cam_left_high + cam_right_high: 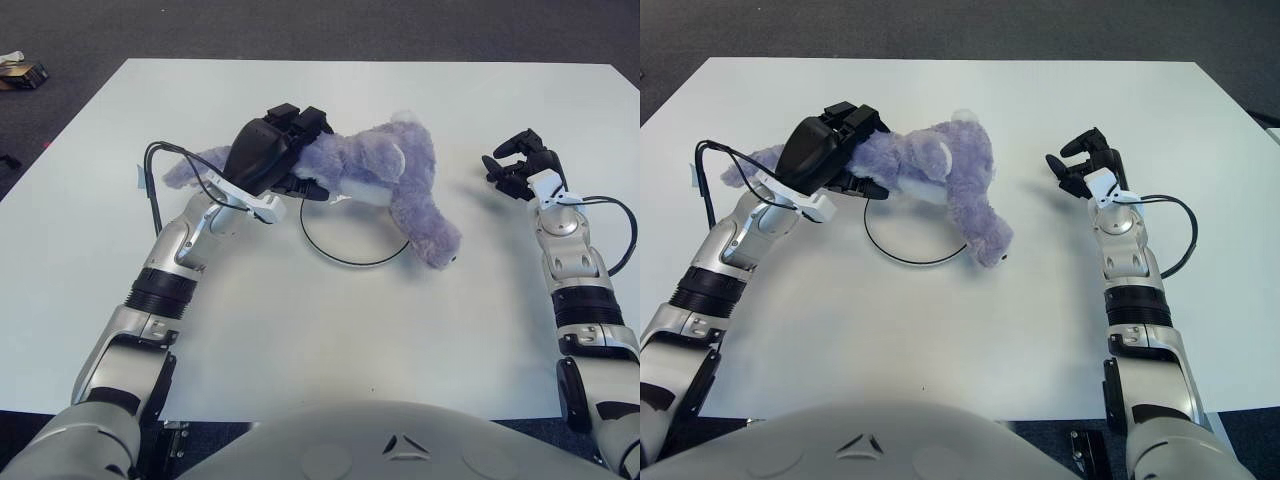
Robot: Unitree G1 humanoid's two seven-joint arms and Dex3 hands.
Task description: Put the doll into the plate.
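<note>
A purple plush doll (385,175) lies stretched across the far rim of a white plate with a thin black edge (350,262). Its hind end points left and its head (432,232) hangs down to the right of the plate. My left hand (290,155) is shut on the doll's middle, just above the plate's upper left side. My right hand (515,165) shows to the right of the doll, apart from it, with its fingers loosely spread and holding nothing.
The white table (330,340) fills the view, its far edge (370,62) meeting dark carpet. A small brown object (22,72) lies on the floor at far left. Black cables run along both forearms.
</note>
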